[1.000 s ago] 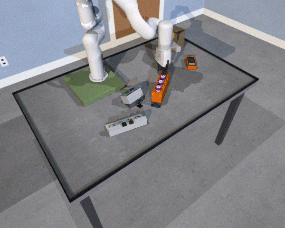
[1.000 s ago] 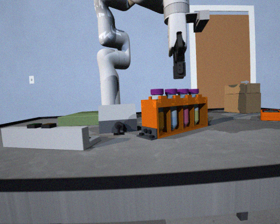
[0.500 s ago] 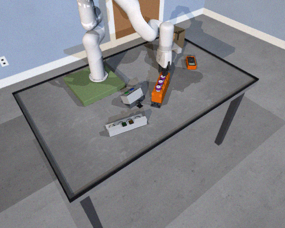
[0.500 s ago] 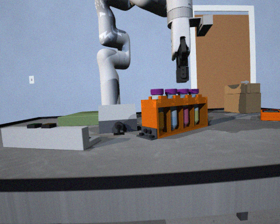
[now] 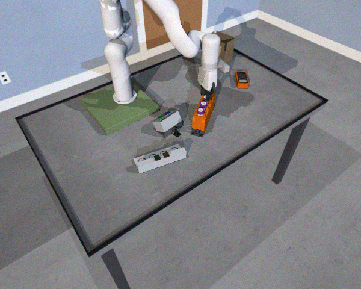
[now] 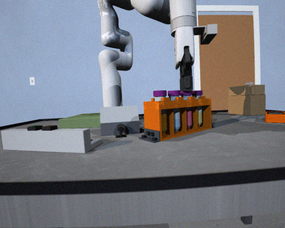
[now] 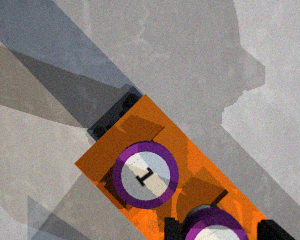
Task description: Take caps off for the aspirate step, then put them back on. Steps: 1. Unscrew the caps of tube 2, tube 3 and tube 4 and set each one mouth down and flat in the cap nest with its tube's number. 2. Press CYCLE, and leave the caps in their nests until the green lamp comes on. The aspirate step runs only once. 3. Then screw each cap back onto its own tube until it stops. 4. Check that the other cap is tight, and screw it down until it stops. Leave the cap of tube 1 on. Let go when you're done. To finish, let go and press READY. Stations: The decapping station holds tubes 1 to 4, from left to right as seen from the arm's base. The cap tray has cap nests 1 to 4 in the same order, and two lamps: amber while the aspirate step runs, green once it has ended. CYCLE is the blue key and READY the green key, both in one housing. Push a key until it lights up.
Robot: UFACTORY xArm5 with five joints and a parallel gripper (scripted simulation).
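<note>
Seen from the wrist, the gripper [image 7: 220,233] stood about half open and held nothing, its dark fingers on either side of the purple cap [image 7: 215,226] next to the cap of tube 1 [image 7: 146,175] in the orange decapping station [image 7: 149,124]; that neighbour was probably tube 2's, though its number fell outside the picture, and whether the pads touched it could not be told. The risk from here appeared to be an off-centre closing, which could pinch only the rim and slip during the unscrewing, or clip the cap that must stay on. From the exterior view, the fingertips hung at cap height above the station, with the pale cap tray [image 6: 43,140] well apart in the foreground and a brown door [image 6: 226,61] behind. From the top view, the grey, mottled table [image 5: 65,198] with its black edge also carried the key housing [image 5: 168,123], an orange meter [image 5: 242,79] and a cardboard box [image 5: 227,46], in a room with blue walls and a grey floor.
</note>
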